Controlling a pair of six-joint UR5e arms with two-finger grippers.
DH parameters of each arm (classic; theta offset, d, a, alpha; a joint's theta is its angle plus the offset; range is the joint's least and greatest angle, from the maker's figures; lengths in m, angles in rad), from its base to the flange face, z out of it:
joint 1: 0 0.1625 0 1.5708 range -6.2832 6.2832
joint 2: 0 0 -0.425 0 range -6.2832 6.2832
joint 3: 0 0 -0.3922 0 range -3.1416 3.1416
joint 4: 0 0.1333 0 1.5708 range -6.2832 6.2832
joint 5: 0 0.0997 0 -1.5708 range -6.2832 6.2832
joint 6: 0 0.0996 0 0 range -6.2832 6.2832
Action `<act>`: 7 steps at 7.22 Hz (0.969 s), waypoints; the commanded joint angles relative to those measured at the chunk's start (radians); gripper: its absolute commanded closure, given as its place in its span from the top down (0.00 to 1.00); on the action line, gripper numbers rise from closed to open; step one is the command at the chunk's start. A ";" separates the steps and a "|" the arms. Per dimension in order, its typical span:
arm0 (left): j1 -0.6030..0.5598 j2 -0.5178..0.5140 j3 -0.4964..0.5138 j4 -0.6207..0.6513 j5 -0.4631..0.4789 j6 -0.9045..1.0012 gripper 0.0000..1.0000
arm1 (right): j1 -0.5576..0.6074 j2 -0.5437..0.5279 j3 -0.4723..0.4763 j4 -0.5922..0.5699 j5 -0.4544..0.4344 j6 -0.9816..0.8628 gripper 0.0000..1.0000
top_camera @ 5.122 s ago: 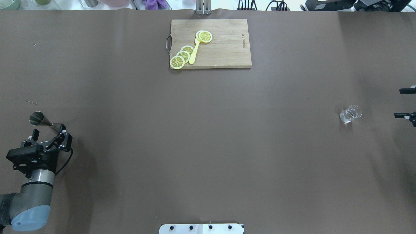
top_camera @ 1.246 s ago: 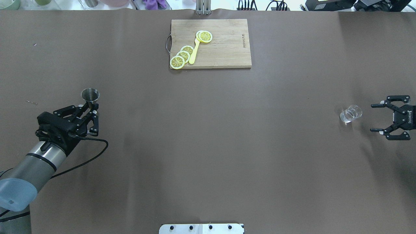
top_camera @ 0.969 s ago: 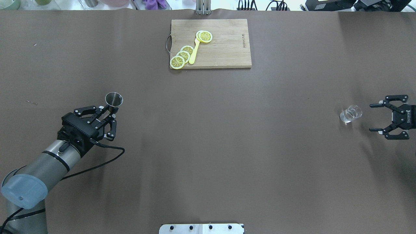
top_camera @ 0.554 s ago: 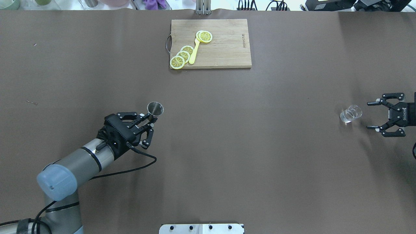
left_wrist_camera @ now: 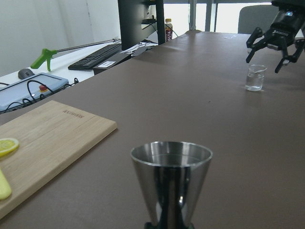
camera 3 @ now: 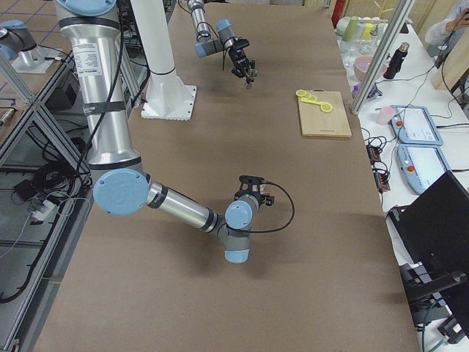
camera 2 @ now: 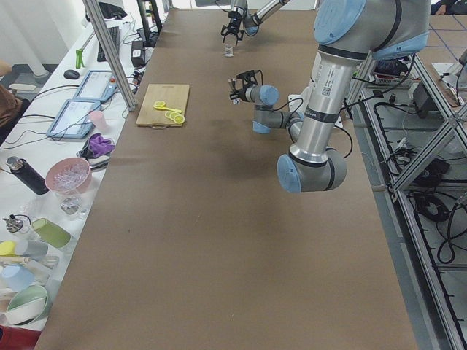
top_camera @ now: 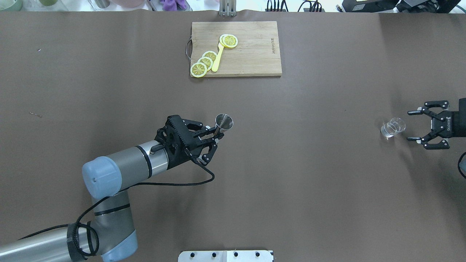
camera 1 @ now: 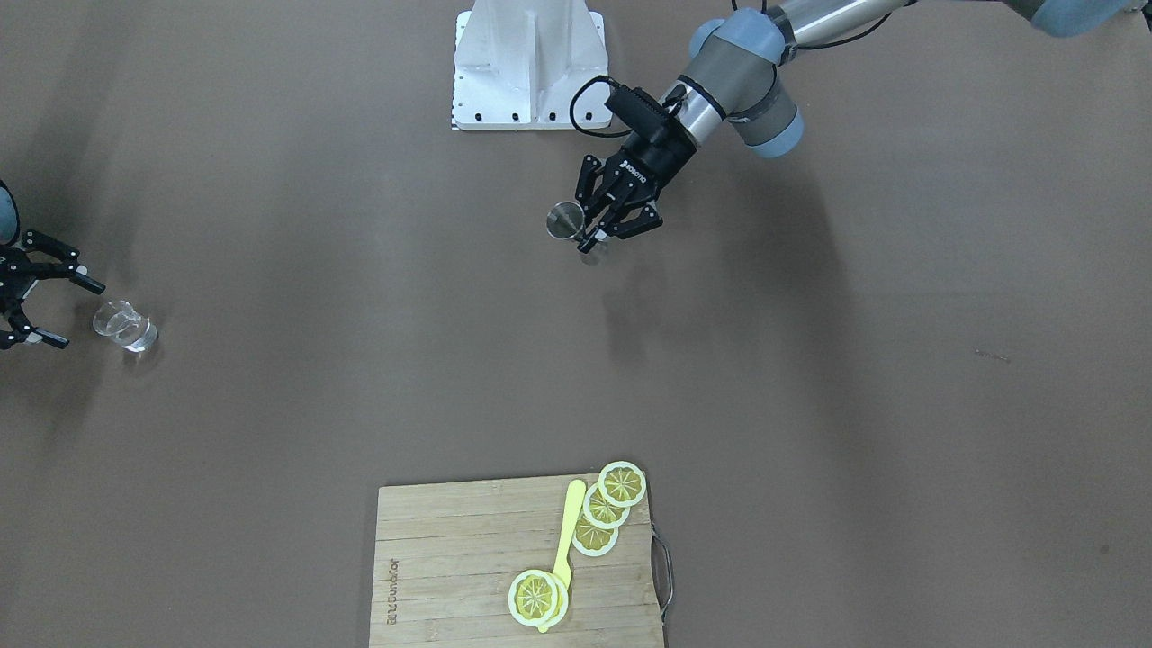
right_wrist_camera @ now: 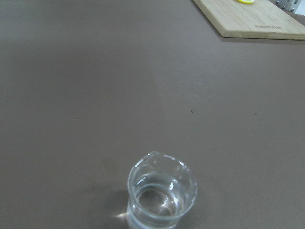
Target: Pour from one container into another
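A steel cone-shaped jigger [top_camera: 224,121] hangs upright above the middle of the table, and my left gripper [top_camera: 217,133] is shut on its lower stem. In the left wrist view the jigger [left_wrist_camera: 171,181] fills the lower centre, mouth up. A small clear glass beaker [top_camera: 392,127] holding a little clear liquid stands on the table at the far right. My right gripper [top_camera: 409,126] is open just to the right of the beaker, fingers pointing at it without touching. The right wrist view looks down on the beaker [right_wrist_camera: 162,191] from close by.
A wooden cutting board [top_camera: 251,51] lies at the far middle edge with lemon slices [top_camera: 204,63] and a yellow utensil [top_camera: 217,58] on it. The brown table cover [top_camera: 309,182] stretches between the two arms. The robot's base plate [top_camera: 225,255] sits at the near edge.
My left arm has carried the jigger from the far left to the middle of the table. My right gripper came in from the right edge up to the beaker and stayed open.
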 commanded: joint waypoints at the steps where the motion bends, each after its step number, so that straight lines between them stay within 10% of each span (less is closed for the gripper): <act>1: -0.056 -0.018 0.009 -0.003 -0.132 0.065 0.00 | -0.002 0.013 -0.001 -0.018 0.000 0.003 0.92; 7: -0.054 -0.025 0.032 -0.071 -0.220 -0.011 0.00 | -0.002 0.038 -0.001 -0.042 -0.002 0.057 0.92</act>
